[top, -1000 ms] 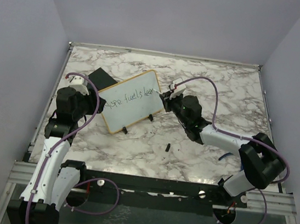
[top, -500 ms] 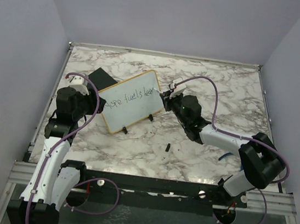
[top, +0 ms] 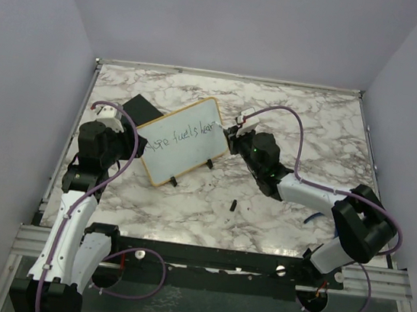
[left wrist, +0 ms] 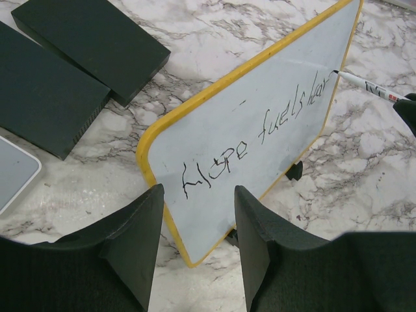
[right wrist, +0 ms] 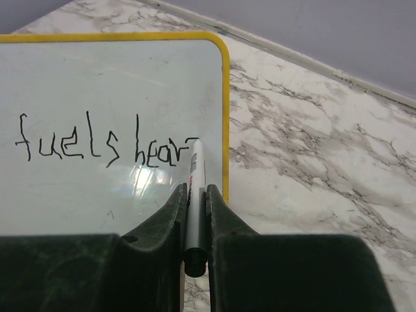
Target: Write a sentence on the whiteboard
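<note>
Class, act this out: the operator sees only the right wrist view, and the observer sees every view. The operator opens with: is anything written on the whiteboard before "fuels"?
Observer: Yes. In the left wrist view the sentence starts with what reads like "Hope", ahead of "fuels".
Operator: Is the whiteboard steadied by anything?
Observer: Black feet hold it up; the left claw only hovers open in front of its near corner. It does not pinch.
Operator: Is anything else lying near it?
Observer: Two flat black blocks lie beyond that corner, apart from the board.
</note>
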### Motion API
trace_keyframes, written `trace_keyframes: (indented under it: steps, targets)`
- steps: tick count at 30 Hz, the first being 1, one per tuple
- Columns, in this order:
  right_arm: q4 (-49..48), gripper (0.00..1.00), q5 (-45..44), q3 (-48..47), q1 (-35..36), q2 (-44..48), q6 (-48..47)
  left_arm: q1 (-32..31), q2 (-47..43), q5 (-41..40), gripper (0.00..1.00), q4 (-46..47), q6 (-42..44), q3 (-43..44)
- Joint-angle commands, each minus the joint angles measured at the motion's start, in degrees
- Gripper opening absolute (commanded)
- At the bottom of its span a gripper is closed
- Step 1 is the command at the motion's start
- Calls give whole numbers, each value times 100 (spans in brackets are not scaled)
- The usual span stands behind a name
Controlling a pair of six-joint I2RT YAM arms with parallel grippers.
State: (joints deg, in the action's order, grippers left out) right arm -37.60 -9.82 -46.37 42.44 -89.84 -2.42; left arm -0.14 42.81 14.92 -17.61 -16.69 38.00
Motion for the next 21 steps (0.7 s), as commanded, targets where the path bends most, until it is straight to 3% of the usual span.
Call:
trace_keyframes:
  steps: [1,13,21]
  targets:
    - [-45,0,-114,-85,33,-46,16,-39,-71,27,50,93,14,-40]
    - [-218,1,293,262,30,547,59,-39,-87,31,50,91,8,-47]
    - [-88,1,285,54,36,335,53,-39,-106,46,50,95,8,-50]
